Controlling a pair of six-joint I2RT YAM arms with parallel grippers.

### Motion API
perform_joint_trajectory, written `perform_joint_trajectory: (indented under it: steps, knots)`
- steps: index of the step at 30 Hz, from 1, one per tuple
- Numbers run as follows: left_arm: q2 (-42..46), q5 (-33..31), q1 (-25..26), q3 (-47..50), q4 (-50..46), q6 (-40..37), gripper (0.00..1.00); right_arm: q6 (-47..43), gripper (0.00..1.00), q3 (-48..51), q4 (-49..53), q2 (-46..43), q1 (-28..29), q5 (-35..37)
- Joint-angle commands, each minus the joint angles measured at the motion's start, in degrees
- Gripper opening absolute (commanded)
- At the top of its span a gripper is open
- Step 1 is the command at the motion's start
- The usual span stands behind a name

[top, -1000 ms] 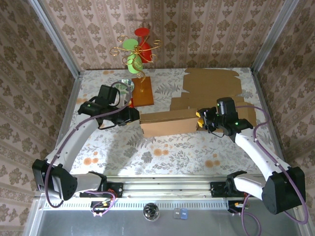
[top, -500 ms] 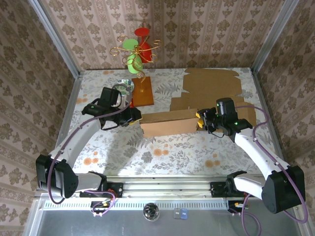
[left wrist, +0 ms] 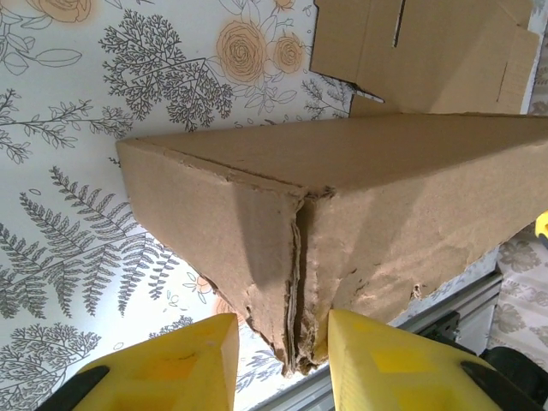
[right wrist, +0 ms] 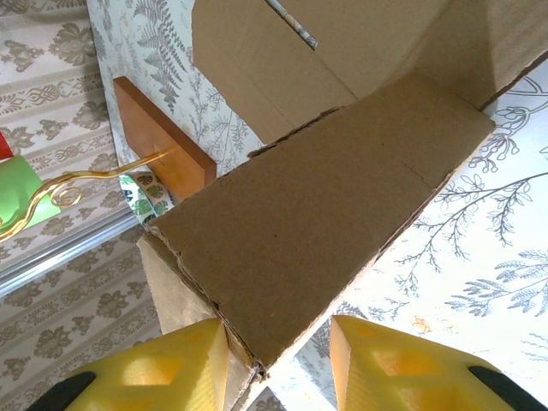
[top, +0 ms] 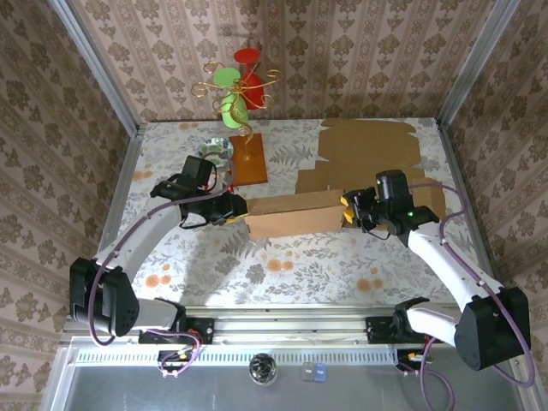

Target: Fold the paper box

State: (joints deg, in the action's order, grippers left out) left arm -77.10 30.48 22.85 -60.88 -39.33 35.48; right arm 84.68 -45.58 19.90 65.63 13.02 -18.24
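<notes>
**Left claw** (top: 237,208): yellow plastic fingers (left wrist: 175,364) stand part-way open astride the left end of the brown corrugated cardboard box (top: 295,216). The end panels meet in a ragged seam that points down between the fingertips. One finger lies against the cardboard and a clear gap shows at the other, so nothing is clamped.

**Box:** long and low, it lies on the floral-printed tabletop (top: 282,270), spanning the space between the two claws. Its surfaces are matte, with creased fold lines and torn, fibrous edges. Its faces are folded shut and the interior is hidden.

**Right claw** (top: 347,211): its jaws are likewise part-way open, straddling the box's right corner. The corner sits close to one yellow finger, with a gap beside the other.

**Surroundings:** beyond the left claw stands a flat rectangular orange-brown wooden base (top: 247,160) carrying a curled gold wire frame with green (top: 226,79) and red (top: 248,56) cups, whose contents cannot be seen. Beyond the right claw lies a flat unfolded cardboard sheet (top: 368,147) with notched flaps and cut slots, touching the box's far side.
</notes>
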Motion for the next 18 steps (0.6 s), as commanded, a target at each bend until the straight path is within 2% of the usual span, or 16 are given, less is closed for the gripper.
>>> perform_joint_trajectory:
  steps: [1, 6, 12, 17, 18]
  knots:
    - [-1.2, -4.11, 0.92, 1.21, -3.42, -3.73, 0.3, -1.58, 0.38, 0.34, 12.25, 2.4, -0.03, 2.51]
    - [-0.99, -6.14, 1.56, 1.98, -3.5, -5.28, 0.25, -2.28, 0.41, -1.45, 14.32, 2.03, -0.01, 2.42]
    - [0.28, -7.69, 1.84, 1.63, -3.44, -6.53, 0.23, -4.68, 0.67, -7.44, 15.1, -0.76, -0.08, 2.8]
    - [0.84, -8.54, 2.43, 1.33, -3.69, -7.39, 0.21, -1.19, 0.76, -8.51, 15.5, -3.61, -2.33, 2.03]
    - [1.0, -8.83, 2.63, 1.51, -3.6, -7.42, 0.21, 0.88, 0.82, -7.86, 14.64, -3.51, -3.3, 0.15]
